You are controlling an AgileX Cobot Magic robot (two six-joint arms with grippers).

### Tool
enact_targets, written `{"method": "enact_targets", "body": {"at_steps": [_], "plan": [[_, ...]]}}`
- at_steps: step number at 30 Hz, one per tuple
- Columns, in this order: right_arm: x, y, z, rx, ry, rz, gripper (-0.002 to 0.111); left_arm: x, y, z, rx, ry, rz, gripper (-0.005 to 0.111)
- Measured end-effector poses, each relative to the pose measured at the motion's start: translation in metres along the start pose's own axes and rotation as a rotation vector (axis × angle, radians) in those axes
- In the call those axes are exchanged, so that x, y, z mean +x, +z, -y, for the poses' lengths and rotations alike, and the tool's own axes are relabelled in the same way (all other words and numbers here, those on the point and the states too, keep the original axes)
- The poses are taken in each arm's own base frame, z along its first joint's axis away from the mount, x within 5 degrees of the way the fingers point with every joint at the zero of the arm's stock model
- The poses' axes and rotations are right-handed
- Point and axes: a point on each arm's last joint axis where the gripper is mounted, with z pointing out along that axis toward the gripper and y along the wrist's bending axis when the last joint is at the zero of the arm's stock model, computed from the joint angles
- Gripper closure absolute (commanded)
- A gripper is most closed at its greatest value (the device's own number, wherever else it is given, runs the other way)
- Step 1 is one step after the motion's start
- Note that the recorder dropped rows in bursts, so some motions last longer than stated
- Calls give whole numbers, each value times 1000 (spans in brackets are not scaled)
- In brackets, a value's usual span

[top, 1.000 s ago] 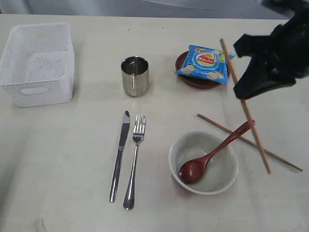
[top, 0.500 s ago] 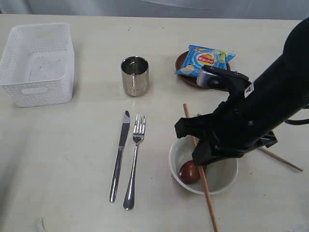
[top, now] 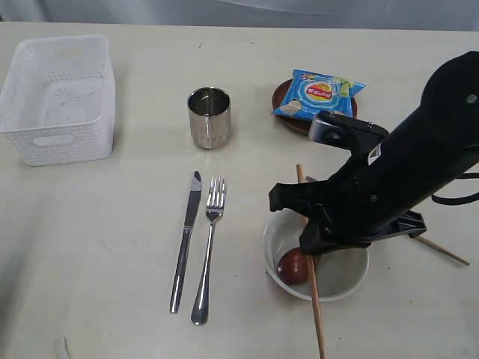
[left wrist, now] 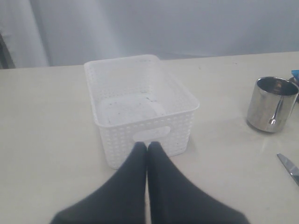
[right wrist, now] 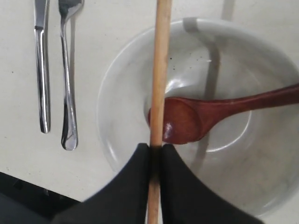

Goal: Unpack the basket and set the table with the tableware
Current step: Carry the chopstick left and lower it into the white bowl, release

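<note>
**Basket emptied, chopsticks left to place**

The basket (top: pixel 56 142), at the upper left of the exterior view, stands empty, so the unpacking looks done. On the bench (top: pixel 97 247) the cup (top: pixel 209 117) sits at upper centre. The knife (top: pixel 185 243) and fork (top: pixel 208 250) lie side by side at lower centre. The bowl (top: pixel 352 275) at lower right holds the spoon (top: pixel 293 265). The plate (top: pixel 299 126) at upper right carries a blue chip bag (top: pixel 318 95).

The right pincer (right wrist: pixel 155 148) is clamped narrow on one chopstick (top: pixel 314 314), which crosses above the bowl and points toward the lower edge. Whether it touches the rim I cannot tell. The second chopstick (top: pixel 441 252) lies on the bench at the right edge, mostly behind the arm. The left pincer (left wrist: pixel 147 147) is closed on nothing, facing the basket.

By my judgement, the only step left is laying the two chopsticks together beside the bowl.
</note>
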Motion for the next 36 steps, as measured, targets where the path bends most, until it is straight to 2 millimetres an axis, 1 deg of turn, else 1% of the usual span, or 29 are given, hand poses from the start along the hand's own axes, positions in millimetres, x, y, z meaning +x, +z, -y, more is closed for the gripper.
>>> {"method": "enact_targets", "body": {"at_steps": [3, 8, 21, 22, 23, 27, 28, 36], "plan": [[-3, 4, 1, 6, 2, 9, 108, 0, 0, 0, 0, 0, 0, 107], [-7, 5, 0, 0, 1, 45, 108, 0, 0, 0, 0, 0, 0, 107], [-7, 5, 1, 10, -9, 49, 108, 0, 0, 0, 0, 0, 0, 107], [-7, 5, 1, 11, -11, 49, 106, 0, 0, 0, 0, 0, 0, 107], [-7, 5, 2, 14, -14, 50, 101, 0, 0, 0, 0, 0, 0, 107], [-7, 5, 2, 25, -27, 52, 75, 0, 0, 0, 0, 0, 0, 107], [-7, 5, 3, 25, -27, 52, 72, 0, 0, 0, 0, 0, 0, 107], [-8, 4, 2, 27, -31, 58, 73, 0, 0, 0, 0, 0, 0, 107]]}}
